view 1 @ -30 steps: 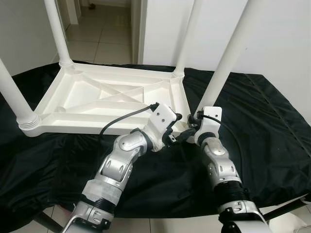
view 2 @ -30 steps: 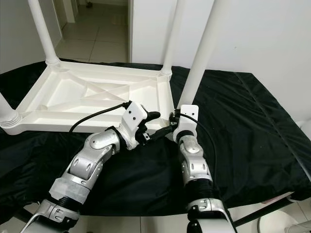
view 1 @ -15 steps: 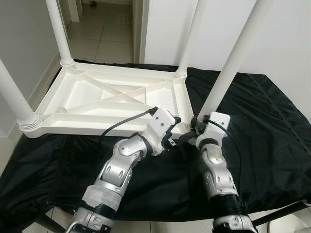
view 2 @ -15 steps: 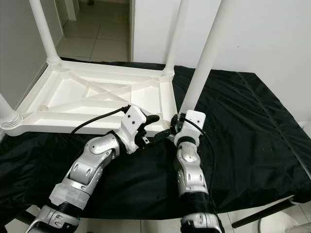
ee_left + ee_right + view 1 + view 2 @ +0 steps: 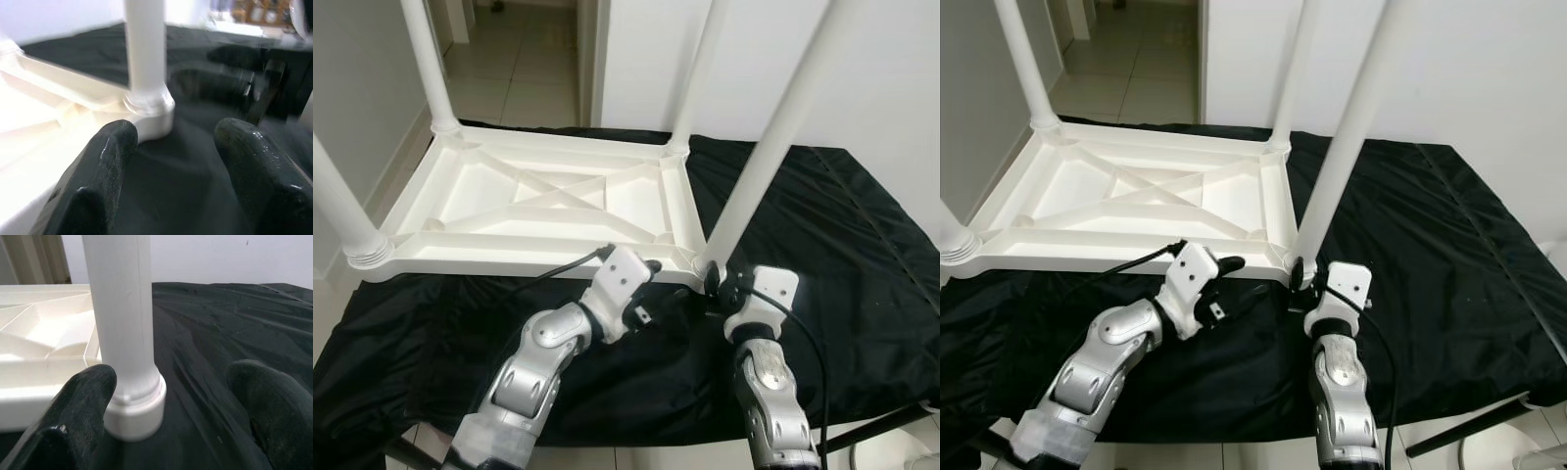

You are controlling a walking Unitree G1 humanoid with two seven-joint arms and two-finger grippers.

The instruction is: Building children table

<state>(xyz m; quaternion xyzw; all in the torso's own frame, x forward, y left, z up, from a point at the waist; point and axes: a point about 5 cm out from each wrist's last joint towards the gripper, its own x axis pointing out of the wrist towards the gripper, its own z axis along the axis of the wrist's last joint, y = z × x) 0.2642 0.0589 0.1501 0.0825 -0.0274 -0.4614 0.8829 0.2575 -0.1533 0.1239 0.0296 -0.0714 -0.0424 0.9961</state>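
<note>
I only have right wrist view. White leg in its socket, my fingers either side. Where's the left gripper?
Observer: The left gripper is open beside the same near-right leg, at that corner of the upturned table.
Operator: Other legs fitted?
Observer: All four legs stand upright in the corner sockets.
Operator: What's underneath?
Observer: A black cloth covers the surface below; the right gripper is open by the leg's base.

**Lighting / image quality**

Head views: bright, even, sharp; black cloth [image 5: 842,235] reads very dark with low detail. Left wrist view: motion-blurred, white tabletop [image 5: 29,122] blown out at near corner, fingers [image 5: 105,166] soft with specular glints. Right wrist view: table leg [image 5: 122,308] sharp, fingers [image 5: 78,406] defocused.
</note>
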